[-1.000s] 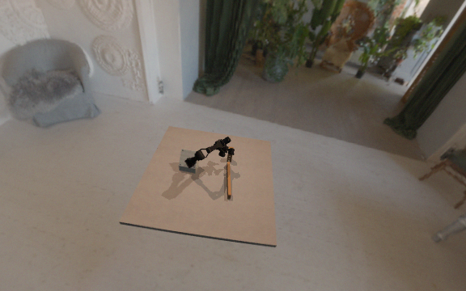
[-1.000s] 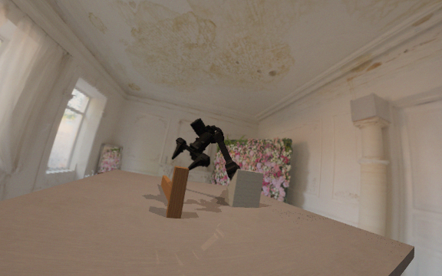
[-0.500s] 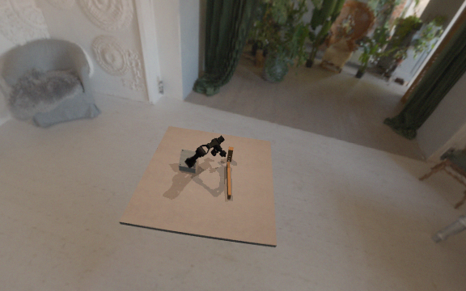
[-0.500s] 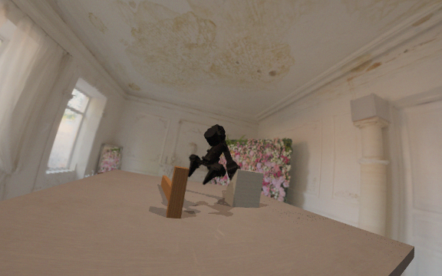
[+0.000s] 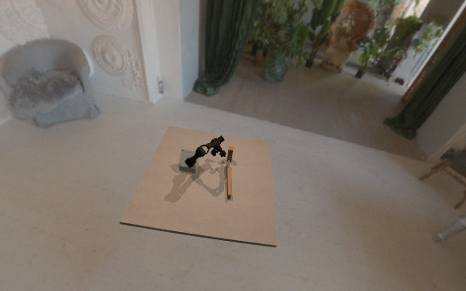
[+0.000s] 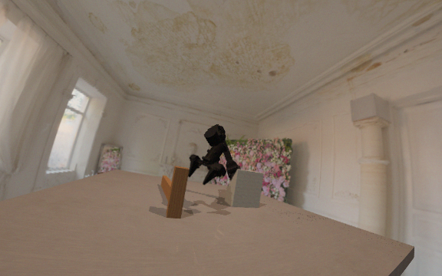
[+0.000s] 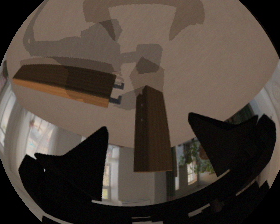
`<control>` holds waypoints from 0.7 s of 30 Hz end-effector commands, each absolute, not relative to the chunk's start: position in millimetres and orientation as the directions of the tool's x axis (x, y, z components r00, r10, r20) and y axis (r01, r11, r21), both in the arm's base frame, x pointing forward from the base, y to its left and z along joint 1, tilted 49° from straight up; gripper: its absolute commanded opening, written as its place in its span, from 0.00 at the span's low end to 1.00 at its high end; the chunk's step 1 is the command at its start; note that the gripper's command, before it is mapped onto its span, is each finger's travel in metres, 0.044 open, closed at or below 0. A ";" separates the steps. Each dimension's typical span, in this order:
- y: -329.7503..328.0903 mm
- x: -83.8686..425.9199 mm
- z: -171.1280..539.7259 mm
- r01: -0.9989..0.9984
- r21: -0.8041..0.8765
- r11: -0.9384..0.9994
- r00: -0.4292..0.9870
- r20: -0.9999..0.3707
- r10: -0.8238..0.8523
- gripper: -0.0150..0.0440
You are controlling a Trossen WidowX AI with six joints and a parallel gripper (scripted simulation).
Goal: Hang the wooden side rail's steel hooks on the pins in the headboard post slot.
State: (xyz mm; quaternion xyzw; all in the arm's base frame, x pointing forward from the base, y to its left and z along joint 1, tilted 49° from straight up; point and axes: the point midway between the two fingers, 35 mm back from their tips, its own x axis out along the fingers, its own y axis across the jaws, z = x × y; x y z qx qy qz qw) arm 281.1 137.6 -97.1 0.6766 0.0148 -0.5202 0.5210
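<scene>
The wooden side rail (image 5: 229,182) (image 6: 166,187) (image 7: 66,82) lies on the table. In the wrist view its two steel hooks (image 7: 115,99) stick out toward the headboard post (image 5: 230,156) (image 6: 178,193) (image 7: 156,135), with a gap between; they are not on the pins. The post stands upright, and small pale dots, apparently the pins, show on its rail-facing side. My gripper (image 5: 219,154) (image 6: 197,179) (image 7: 149,123) is open and empty, above the table on the robot-base side of the post. In the wrist view the post shows between the fingers, but they do not grip it.
The grey base block (image 5: 188,169) (image 6: 247,189) carries the arm, to the left of the rail and post in the top view. The square table top (image 5: 176,214) (image 6: 90,238) bears everything. Arm shadows fall beside the rail and near the post.
</scene>
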 end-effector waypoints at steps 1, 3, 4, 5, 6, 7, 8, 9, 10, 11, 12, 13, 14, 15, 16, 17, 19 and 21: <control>137.2 280.5 -97.6 0.560 0.689 -0.460 0.456 -0.720 -0.523 1.00; 136.8 280.9 -97.4 0.580 0.682 -0.446 0.452 -0.724 -0.520 1.00; 136.2 281.4 -97.3 0.604 0.673 -0.427 0.448 -0.730 -0.516 1.00; 135.4 282.1 -97.0 0.637 0.658 -0.401 0.441 -0.738 -0.511 1.00; 134.5 282.9 -96.8 0.673 0.641 -0.369 0.433 -0.746 -0.505 1.00; 133.6 283.7 -96.4 0.708 0.621 -0.336 0.426 -0.755 -0.499 1.00; 132.8 284.6 -96.1 0.741 0.600 -0.302 0.418 -0.764 -0.492 1.00; 131.9 285.4 -95.7 0.771 0.578 -0.266 0.411 -0.772 -0.485 1.00; 131.0 286.3 -95.3 0.799 0.555 -0.230 0.404 -0.780 -0.478 1.00; 130.2 287.1 -94.9 0.825 0.531 -0.193 0.397 -0.788 -0.470 1.00; 129.0 287.9 -94.8 0.849 0.506 -0.154 0.390 -0.795 -0.464 1.00; 127.8 288.7 -94.6 0.869 0.481 -0.114 0.384 -0.803 -0.457 1.00; 126.7 289.5 -94.4 0.888 0.455 -0.074 0.377 -0.810 -0.450 1.00; 125.6 290.3 -94.2 0.903 0.428 -0.033 0.371 -0.816 -0.443 1.00; 124.4 291.1 -93.9 0.916 0.401 0.009 0.365 -0.823 -0.435 1.00; 123.3 291.9 -93.7 0.926 0.374 0.051 0.359 -0.830 -0.428 1.00; 121.1 293.5 -93.1 0.938 0.320 0.137 0.347 -0.842 -0.412 1.00; 119.0 295.1 -92.4 0.938 0.266 0.223 0.337 -0.854 -0.396 1.00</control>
